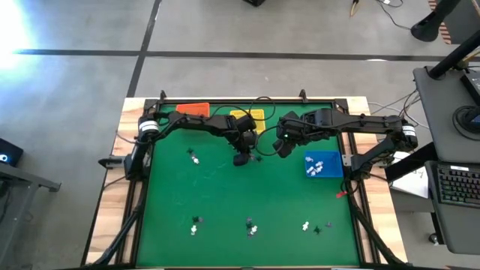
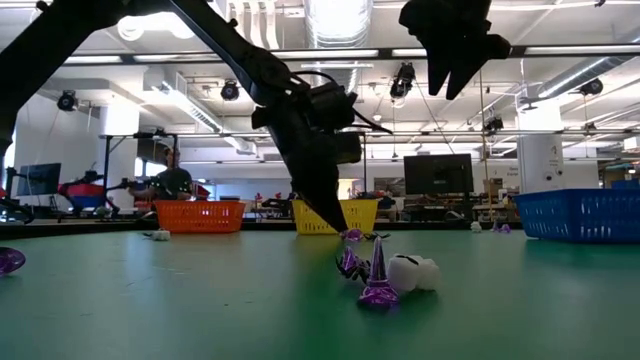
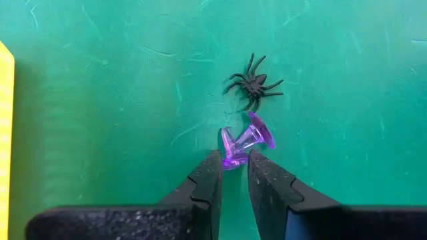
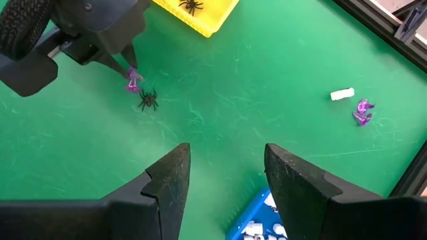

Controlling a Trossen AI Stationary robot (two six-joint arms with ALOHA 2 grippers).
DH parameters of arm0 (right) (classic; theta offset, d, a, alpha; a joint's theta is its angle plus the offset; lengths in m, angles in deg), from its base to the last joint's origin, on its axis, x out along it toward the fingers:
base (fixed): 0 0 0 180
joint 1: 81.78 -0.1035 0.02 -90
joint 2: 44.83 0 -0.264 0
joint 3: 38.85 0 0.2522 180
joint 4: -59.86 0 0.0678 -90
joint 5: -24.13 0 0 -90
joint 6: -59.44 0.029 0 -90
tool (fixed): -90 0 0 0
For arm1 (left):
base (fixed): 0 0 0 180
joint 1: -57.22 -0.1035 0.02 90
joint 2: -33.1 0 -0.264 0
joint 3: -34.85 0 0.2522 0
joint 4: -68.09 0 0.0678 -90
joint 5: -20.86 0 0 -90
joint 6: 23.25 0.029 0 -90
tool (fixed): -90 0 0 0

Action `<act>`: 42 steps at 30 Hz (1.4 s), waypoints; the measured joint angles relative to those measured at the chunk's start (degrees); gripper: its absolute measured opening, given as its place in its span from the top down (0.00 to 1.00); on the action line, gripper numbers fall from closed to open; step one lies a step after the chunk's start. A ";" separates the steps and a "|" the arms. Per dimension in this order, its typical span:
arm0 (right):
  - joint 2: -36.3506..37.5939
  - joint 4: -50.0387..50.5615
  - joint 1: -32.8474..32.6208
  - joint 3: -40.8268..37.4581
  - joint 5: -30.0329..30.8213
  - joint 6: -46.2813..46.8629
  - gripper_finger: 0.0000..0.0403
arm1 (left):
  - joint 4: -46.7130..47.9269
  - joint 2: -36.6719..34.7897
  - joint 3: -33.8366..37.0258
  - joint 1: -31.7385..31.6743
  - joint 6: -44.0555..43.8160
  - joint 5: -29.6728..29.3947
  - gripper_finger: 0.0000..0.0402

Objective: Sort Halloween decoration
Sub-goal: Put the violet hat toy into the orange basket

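Green mat [image 3: 100, 100]: my left claw [image 3: 232, 165] pinches narrow on a clear purple goblet-shaped trinket [image 3: 245, 141], black spider [image 3: 253, 84] just beside; right claw [image 4: 223, 170] hangs wide.

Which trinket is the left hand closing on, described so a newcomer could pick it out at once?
Start at the yellow basket at the far edge of the green table. Just in front of it the left hand points down at a purple trinket. It is translucent purple and goblet-shaped, unlike the flat black spider beside it.
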 joint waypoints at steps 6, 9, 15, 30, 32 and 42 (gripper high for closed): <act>0.00 0.02 0.00 0.00 0.02 -0.11 0.54 | 0.00 -0.05 0.02 0.00 0.63 0.02 0.91; 0.00 0.02 0.00 0.00 0.02 -0.15 0.54 | -0.04 -0.05 0.02 0.00 1.46 0.00 0.91; 0.00 0.04 0.00 0.00 0.02 -0.18 0.54 | 0.45 -0.05 0.03 0.00 2.79 -0.44 0.93; 0.00 0.21 -0.01 0.00 0.46 -0.04 0.54 | 3.75 -0.75 0.13 -0.02 5.17 0.53 1.00; 0.00 0.20 0.00 0.00 0.47 -0.04 0.54 | 3.91 -1.30 0.11 -0.03 5.25 1.80 1.00; 0.00 0.22 -0.02 0.00 0.48 -0.02 0.54 | 3.89 -3.27 0.00 0.10 0.37 1.69 0.89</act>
